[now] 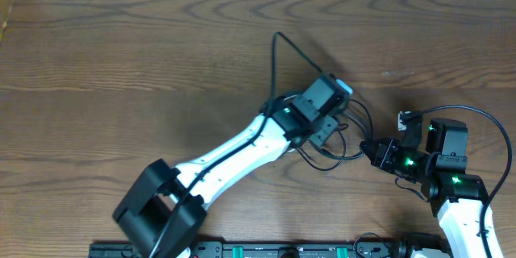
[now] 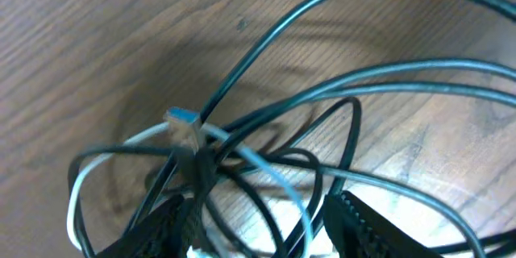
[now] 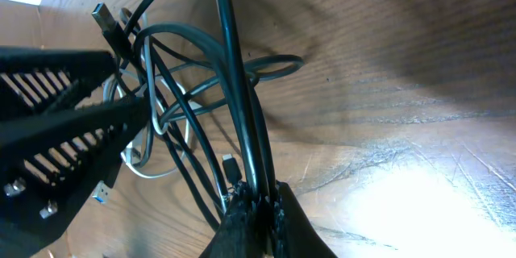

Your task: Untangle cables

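The right gripper (image 3: 256,210) is clenched on a black cable (image 3: 230,64), and its arm reaches in from the table's 4 o'clock corner. The left gripper (image 2: 258,210) hangs with its jaws apart, astride the cable tangle (image 1: 348,135); its arm stretches from 7 o'clock. The tangle hangs above the table (image 1: 121,56) toward 3 o'clock. It holds one white cable (image 2: 76,193) and black strands too knotted to count.

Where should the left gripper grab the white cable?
Likely the white cable at its outer loop, coming from above: there it bows out clear of the crossings, while by its blue-tipped plug the black cables cross over it.
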`<state>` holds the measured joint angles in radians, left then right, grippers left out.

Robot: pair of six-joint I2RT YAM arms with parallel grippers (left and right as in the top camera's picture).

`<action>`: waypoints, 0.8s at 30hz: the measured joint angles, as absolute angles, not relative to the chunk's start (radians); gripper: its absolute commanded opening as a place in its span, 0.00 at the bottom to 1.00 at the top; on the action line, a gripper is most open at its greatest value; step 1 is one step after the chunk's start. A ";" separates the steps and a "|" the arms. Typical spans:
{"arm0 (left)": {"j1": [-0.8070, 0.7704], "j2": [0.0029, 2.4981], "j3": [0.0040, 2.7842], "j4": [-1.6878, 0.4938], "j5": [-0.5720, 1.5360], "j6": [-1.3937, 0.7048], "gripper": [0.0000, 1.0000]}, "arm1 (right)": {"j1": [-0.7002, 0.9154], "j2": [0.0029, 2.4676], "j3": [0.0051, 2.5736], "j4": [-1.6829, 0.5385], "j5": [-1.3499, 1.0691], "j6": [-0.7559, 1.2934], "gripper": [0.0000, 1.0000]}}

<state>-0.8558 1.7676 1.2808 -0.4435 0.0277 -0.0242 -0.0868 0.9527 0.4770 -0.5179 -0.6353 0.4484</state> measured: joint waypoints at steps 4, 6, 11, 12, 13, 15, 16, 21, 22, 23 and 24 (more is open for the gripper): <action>-0.867 1.784 1.291 -0.464 0.006 -0.022 0.55 | -0.087 0.953 0.477 -0.519 -0.635 0.448 0.01; -0.871 1.785 1.291 -0.465 -0.003 -0.022 0.52 | -0.087 0.953 0.477 -0.519 -0.635 0.448 0.01; -0.888 1.785 1.291 -0.458 -0.021 -0.015 0.45 | -0.087 0.953 0.477 -0.519 -0.635 0.448 0.01; -0.891 1.785 1.291 -0.454 -0.024 -0.010 0.45 | -0.087 0.953 0.477 -0.519 -0.635 0.448 0.01; -0.892 1.785 1.291 -0.450 -0.026 -0.006 0.45 | -0.087 0.953 0.477 -0.519 -0.635 0.448 0.01; -0.894 1.785 1.291 -0.445 -0.029 0.005 0.45 | -0.087 0.953 0.477 -0.519 -0.635 0.448 0.01; -0.894 1.785 1.291 -0.445 -0.029 0.009 0.45 | -0.087 0.953 0.477 -0.519 -0.635 0.448 0.01; -0.894 1.788 1.291 -0.445 -0.030 0.031 0.45 | -0.087 0.953 0.477 -0.519 -0.635 0.448 0.01; -0.894 1.792 1.291 -0.443 -0.030 0.032 0.45 | -0.087 0.953 0.477 -0.519 -0.635 0.448 0.01; -0.894 1.796 1.291 -0.442 -0.030 0.033 0.45 | -0.087 0.953 0.477 -0.519 -0.635 0.448 0.01; -0.894 1.803 1.291 -0.439 -0.030 0.035 0.44 | -0.087 0.953 0.477 -0.519 -0.635 0.448 0.01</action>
